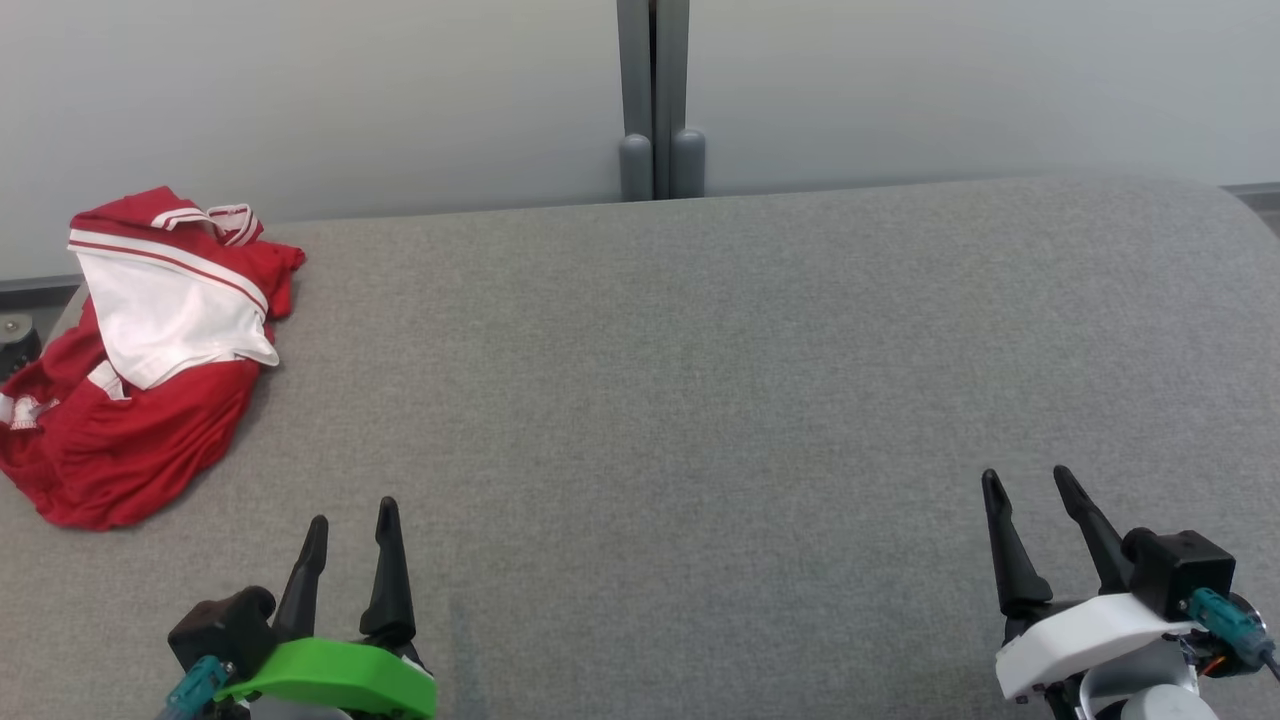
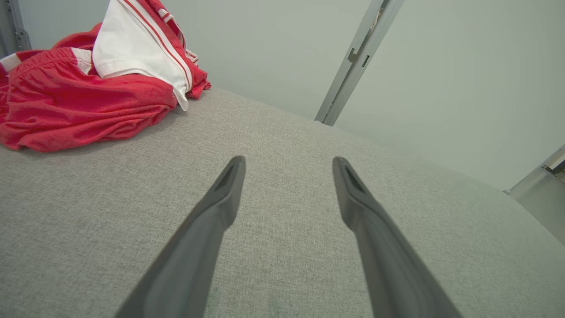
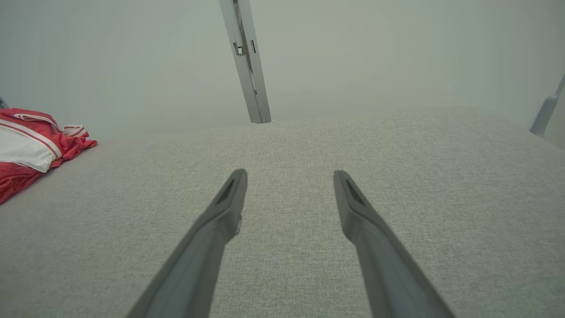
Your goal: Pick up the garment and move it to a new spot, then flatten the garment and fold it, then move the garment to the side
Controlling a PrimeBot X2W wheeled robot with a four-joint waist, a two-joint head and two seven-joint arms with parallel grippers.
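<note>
The red garment (image 1: 140,420) lies crumpled in the upper-left part of the head view, close to the left edge of the grey fabric surface (image 1: 700,380), with a white panel (image 1: 180,310) folded over its top. The left gripper (image 1: 352,511) sits at the lower left with its two dark fingers spread and nothing between them; the right gripper (image 1: 1026,473) sits at the lower right, likewise spread and empty, well apart from the cloth. No grasp has been made, so the step in hand is judged to be the reach and first pick. To do it well, the left arm, the nearer one, should probably travel up and leftward in the head view and come down on a raised fold rather than a flat stretch, so that the fingers close on cloth and not on the surface beneath; the striped hem of the white panel, where layers stack high, looks the surest place. The cloth looks slick and may slide, so a deep bite seems wiser than a tip pinch; the lift should clear the trailing red bulk before carrying it toward the bare middle of the frame, where both grippers could reach it.
</note>
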